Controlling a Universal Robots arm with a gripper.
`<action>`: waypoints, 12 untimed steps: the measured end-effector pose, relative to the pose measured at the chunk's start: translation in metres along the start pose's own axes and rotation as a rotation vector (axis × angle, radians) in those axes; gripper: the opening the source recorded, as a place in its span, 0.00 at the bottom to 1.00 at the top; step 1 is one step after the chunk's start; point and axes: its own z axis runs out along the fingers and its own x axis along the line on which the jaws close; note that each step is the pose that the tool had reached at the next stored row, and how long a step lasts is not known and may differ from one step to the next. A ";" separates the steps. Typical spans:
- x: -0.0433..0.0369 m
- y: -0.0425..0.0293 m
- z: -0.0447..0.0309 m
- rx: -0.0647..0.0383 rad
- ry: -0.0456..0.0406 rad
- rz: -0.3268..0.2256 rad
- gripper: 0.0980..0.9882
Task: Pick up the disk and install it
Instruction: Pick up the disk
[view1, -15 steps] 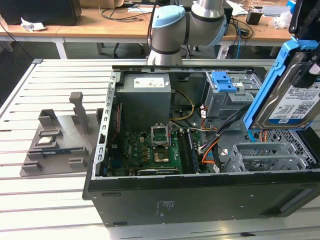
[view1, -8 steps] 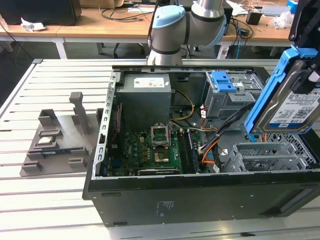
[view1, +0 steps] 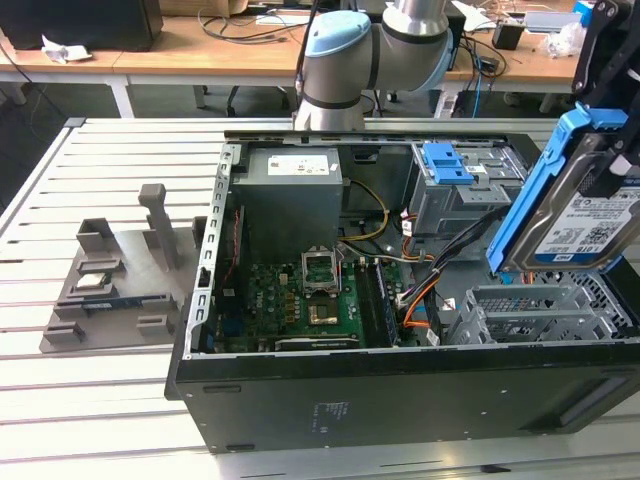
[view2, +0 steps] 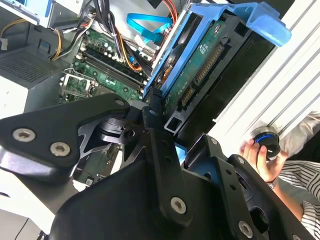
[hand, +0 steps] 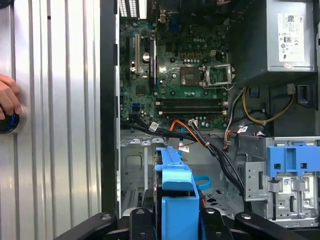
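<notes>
Pincer (hand: 176, 220) shut onto disk (view1: 585, 225) at blue carrier frame, tilted over grey drive cage (view1: 540, 312), exterior view's right. Likely heavy, rigid, shock-sensitive; hold by frame edges, not label.

Computer case (view1: 400, 390), perhaps a jig (view1: 110, 290)

Tally: one disk (view1: 585, 215), right edge of exterior view; one open computer case (view1: 400, 390); one motherboard (view1: 290, 295); one power supply (view1: 290, 205); one grey fixture (view1: 100, 300), left; one person's hand (view2: 262, 157).

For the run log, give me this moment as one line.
gripper: shut on the disk | disk: held tilted above the computer case, above the grey drive cage | install: not yet seated
</notes>
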 end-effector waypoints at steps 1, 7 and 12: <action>0.0001 -0.0001 0.0015 0.000 0.0000 0.000 0.30; 0.0046 -0.0005 0.0095 0.000 0.0000 0.000 0.30; 0.0105 -0.0008 0.0135 0.000 -0.0001 0.000 0.30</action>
